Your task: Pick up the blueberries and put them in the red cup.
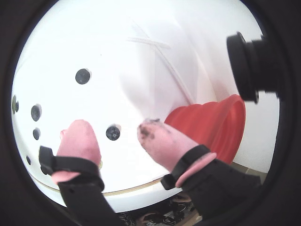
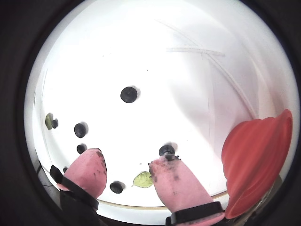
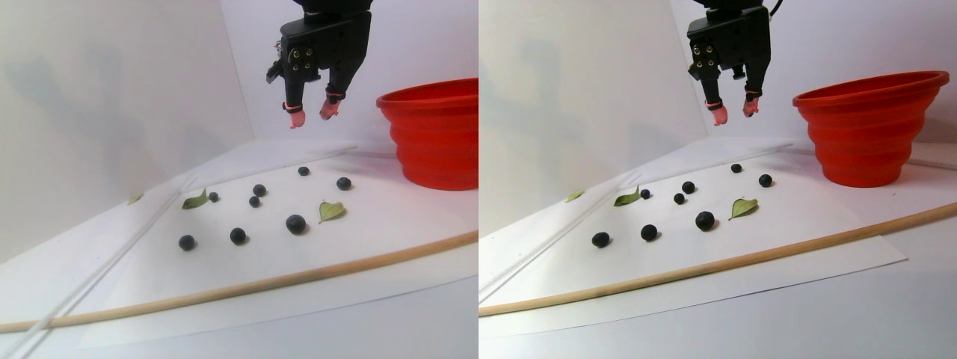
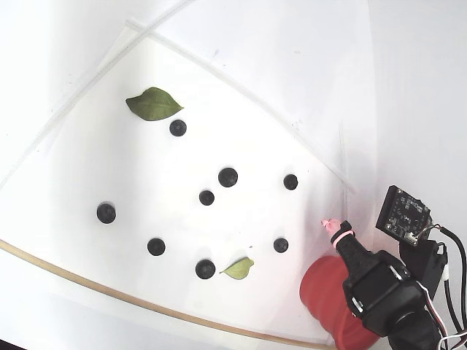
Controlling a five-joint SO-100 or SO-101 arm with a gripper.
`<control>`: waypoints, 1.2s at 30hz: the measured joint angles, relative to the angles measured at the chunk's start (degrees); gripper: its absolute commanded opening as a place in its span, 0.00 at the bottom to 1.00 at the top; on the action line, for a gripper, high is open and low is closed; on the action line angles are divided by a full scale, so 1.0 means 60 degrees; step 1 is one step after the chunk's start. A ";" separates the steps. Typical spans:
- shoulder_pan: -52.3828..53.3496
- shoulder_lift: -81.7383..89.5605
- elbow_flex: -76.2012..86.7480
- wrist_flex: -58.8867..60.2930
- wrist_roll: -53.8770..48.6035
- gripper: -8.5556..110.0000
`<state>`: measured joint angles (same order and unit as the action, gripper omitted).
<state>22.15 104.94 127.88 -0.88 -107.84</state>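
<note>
In the stereo pair view my fingers (image 3: 312, 114) hang spread and empty above the far end of the sheet (image 3: 247, 277), just left of the cup (image 3: 437, 134). The berries (image 3: 296, 223) lie scattered on the sheet below me — none in my grip. One leaf (image 3: 331, 210) lies among them, another (image 3: 196, 200) at the left. A rod (image 3: 239, 290) runs along the sheet's near edge.
</note>
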 measured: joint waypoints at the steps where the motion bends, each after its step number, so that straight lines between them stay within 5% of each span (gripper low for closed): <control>1: 0.0000 -0.0088 0.0000 -0.0088 0.0029 0.23; 36: -0.0117 -0.2739 -0.0645 -0.2344 0.0234 0.24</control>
<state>21.45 88.51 124.01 -14.94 -106.44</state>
